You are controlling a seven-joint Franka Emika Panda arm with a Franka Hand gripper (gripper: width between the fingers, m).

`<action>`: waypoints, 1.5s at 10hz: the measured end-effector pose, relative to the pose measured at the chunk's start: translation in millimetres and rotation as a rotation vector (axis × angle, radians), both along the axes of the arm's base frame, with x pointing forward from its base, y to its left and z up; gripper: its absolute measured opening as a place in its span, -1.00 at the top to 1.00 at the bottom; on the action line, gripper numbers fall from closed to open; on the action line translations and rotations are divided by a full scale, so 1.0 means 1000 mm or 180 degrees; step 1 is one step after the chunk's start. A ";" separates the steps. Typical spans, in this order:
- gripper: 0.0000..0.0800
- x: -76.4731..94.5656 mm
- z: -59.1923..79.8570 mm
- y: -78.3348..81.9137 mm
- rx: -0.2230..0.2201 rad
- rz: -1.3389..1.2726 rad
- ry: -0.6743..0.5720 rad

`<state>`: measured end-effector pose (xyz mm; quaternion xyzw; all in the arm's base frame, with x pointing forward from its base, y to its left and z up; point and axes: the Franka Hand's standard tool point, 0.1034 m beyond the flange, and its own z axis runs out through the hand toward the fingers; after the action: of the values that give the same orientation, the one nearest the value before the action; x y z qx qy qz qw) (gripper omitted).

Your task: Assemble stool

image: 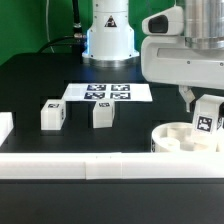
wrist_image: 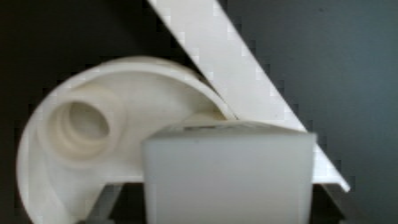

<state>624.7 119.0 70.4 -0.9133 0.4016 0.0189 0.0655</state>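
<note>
The round white seat [image: 184, 139] lies on the black table at the exterior view's right, against the front rail. My gripper [image: 204, 112] is shut on a blocky white leg [image: 207, 117] with a black-and-white tag and holds it upright just above the seat. In the wrist view the held leg [wrist_image: 228, 175] fills the foreground between my dark fingers [wrist_image: 125, 200], over the seat [wrist_image: 98, 120] and one of its round sockets [wrist_image: 89, 122]. Two more tagged legs [image: 52, 114] [image: 101, 113] stand on the table to the exterior view's left.
The marker board [image: 107, 92] lies flat behind the two loose legs. A long white rail [image: 90, 167] runs along the front; it crosses the wrist view [wrist_image: 222, 55] too. A white block [image: 4, 128] sits at the far left edge. The arm's base [image: 108, 35] stands at the back.
</note>
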 end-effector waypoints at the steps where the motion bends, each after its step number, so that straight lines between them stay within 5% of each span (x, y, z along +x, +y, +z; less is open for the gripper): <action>1: 0.16 0.000 0.000 0.001 0.0045 -0.0290 0.0037; 8: 0.16 0.000 -0.001 0.004 0.0250 -0.1892 0.0226; 15: 0.16 0.003 -0.001 0.004 0.0775 -0.3827 0.0303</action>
<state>628.0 122.8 69.5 -0.5110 0.8438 0.0651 0.1504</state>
